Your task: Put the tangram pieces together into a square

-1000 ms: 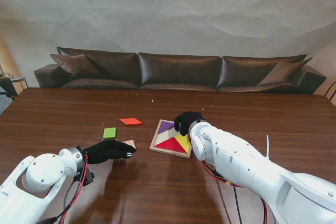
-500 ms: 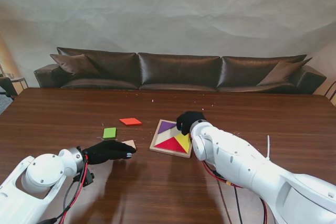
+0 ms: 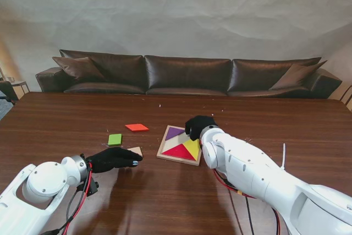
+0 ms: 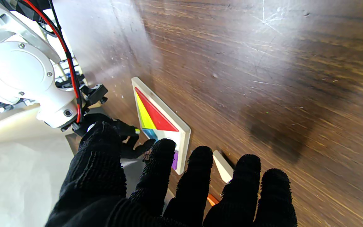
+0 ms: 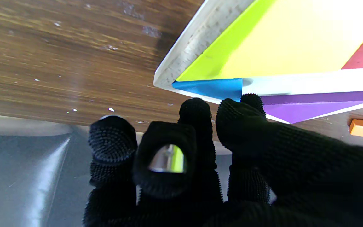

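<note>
Our right hand (image 3: 198, 126), seemingly empty, curls at the tray's (image 3: 163, 147) far corner; four pieces inside. Our left hand (image 3: 111, 159) hovers spread, near a beige piece (image 3: 136, 151). Green (image 3: 115, 139) and orange (image 3: 136, 127) pieces lie on open bench (image 3: 66, 119).

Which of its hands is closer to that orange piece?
Left. The right hand sits at the tray's far corner, farther from the orange piece; the left hand is nearer to it.

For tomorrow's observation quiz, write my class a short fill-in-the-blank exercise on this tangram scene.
1. The tray holds red, yellow, blue and ____ pieces.
2. The loose square piece on the table is ____.
3. The right hand is at the tray's ____ piece.
4. Farther from me than the green piece lies an ____ piece.

Missing words: purple; green; blue; orange
</note>
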Controlling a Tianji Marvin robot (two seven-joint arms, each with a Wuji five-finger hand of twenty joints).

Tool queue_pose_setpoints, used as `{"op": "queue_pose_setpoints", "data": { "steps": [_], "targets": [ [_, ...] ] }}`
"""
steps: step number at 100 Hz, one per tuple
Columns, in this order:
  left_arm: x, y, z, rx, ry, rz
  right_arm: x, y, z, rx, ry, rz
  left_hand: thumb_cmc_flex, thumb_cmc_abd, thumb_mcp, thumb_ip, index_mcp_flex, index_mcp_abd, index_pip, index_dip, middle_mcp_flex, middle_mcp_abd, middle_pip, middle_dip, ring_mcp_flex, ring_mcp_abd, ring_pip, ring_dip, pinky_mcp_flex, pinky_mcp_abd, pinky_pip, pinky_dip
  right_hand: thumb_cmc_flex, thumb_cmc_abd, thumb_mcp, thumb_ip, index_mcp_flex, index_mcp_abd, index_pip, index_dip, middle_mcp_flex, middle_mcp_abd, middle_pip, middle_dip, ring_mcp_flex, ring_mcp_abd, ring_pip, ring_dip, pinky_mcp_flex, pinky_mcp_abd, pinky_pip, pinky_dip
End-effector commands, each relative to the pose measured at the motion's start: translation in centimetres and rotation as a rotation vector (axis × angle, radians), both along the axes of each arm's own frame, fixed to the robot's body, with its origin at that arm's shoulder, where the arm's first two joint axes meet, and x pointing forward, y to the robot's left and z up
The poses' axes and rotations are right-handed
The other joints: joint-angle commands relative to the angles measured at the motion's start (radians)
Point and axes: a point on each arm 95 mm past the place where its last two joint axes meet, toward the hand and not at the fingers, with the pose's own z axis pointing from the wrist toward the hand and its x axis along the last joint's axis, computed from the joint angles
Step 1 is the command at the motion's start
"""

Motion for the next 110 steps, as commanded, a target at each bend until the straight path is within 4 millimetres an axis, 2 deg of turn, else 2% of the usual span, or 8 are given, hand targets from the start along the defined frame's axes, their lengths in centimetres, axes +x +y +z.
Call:
{"op": "queue_pose_setpoints", "data": {
  "steps": [1,17,34,53,74,84,110],
  "targets": [
    [-0.1,-0.2,0.1,0.001,0.006,-0.017,-0.3,0.3,0.1,0.015,0.003,0.010,0.006,0.046,-0.024,0.029,0.014,-0.004,0.003,0.004,0.012,-0.007,0.004,0.011,0.017,0.012,0.007,0.012,0.005,0.021,0.005,0.003,-0.010,0.003,0.006,-0.007,-0.019,-0.012,0.017,0.007,0.000,-0.017,0.013,-0.007,0.028,-0.013,0.027,0.008,0.006,-0.012,0.055,0.013],
    [0.1,-0.2,0.4,0.005,-0.001,-0.023,-0.6,0.4,0.9,0.056,-0.021,0.007,0.006,0.047,-0.024,0.029,0.014,-0.003,0.004,0.005,0.013,-0.008,0.005,0.011,0.019,0.013,0.007,0.013,0.005,0.021,0.005,0.004,-0.087,-0.026,0.027,0.006,-0.016,-0.008,0.013,0.005,0.003,-0.016,0.013,-0.008,0.027,-0.004,0.022,0.007,0.000,-0.007,0.050,0.011],
    [0.5,-0.3,0.8,0.006,-0.012,-0.025,-1.6,0.6,2.1,0.110,-0.060,0.004,0.007,0.047,-0.023,0.030,0.015,-0.004,0.004,0.005,0.013,-0.009,0.005,0.011,0.019,0.012,0.007,0.013,0.005,0.021,0.005,0.004,-0.262,0.039,0.003,0.101,-0.011,0.023,0.013,-0.002,-0.005,-0.009,-0.002,-0.024,0.027,0.004,-0.006,-0.006,-0.008,0.000,0.041,0.013],
    [1.1,-0.5,1.1,0.011,-0.030,-0.029,-3.2,0.5,3.3,0.176,-0.103,0.003,0.011,0.048,-0.021,0.030,0.027,-0.001,0.009,0.006,0.015,-0.008,0.006,0.011,0.019,0.007,0.007,0.013,0.005,0.022,0.005,0.005,-0.346,0.047,-0.023,0.220,0.012,0.053,0.037,-0.023,-0.023,0.012,-0.074,-0.096,0.027,0.034,-0.103,-0.042,-0.025,0.014,0.019,0.013],
    [1.7,-0.7,1.5,0.031,-0.085,-0.026,-5.1,0.3,4.1,0.239,-0.127,0.016,0.043,0.054,-0.007,0.034,0.075,-0.002,0.027,0.013,0.036,0.011,0.010,0.013,0.049,0.010,0.029,0.026,0.021,0.033,0.016,0.012,-0.372,-0.004,-0.070,0.223,0.040,0.083,0.060,0.002,-0.043,0.034,-0.168,-0.196,-0.001,0.067,-0.263,-0.092,-0.057,0.034,-0.046,-0.004],
    [2.1,-0.7,1.7,0.047,-0.116,-0.027,-5.9,0.2,4.5,0.269,-0.129,0.018,0.059,0.048,0.000,0.034,0.099,-0.003,0.037,0.016,0.048,0.014,0.012,0.014,0.066,0.015,0.044,0.036,0.037,0.042,0.030,0.023,-0.375,-0.008,-0.083,0.221,0.037,0.090,0.055,0.010,-0.053,0.047,-0.210,-0.238,-0.023,0.082,-0.324,-0.104,-0.070,0.042,-0.067,-0.011],
    [3.1,-0.3,2.3,0.074,-0.175,0.000,-8.1,-0.3,5.4,0.339,-0.166,0.034,0.072,0.026,0.017,0.033,0.131,0.001,0.049,0.023,0.084,0.027,0.023,0.028,0.092,0.014,0.080,0.067,0.060,0.059,0.058,0.058,-0.379,-0.020,-0.091,0.219,0.040,0.090,0.045,0.016,-0.058,0.055,-0.242,-0.275,-0.042,0.093,-0.379,-0.115,-0.079,0.046,-0.083,-0.016]
  ]
}}
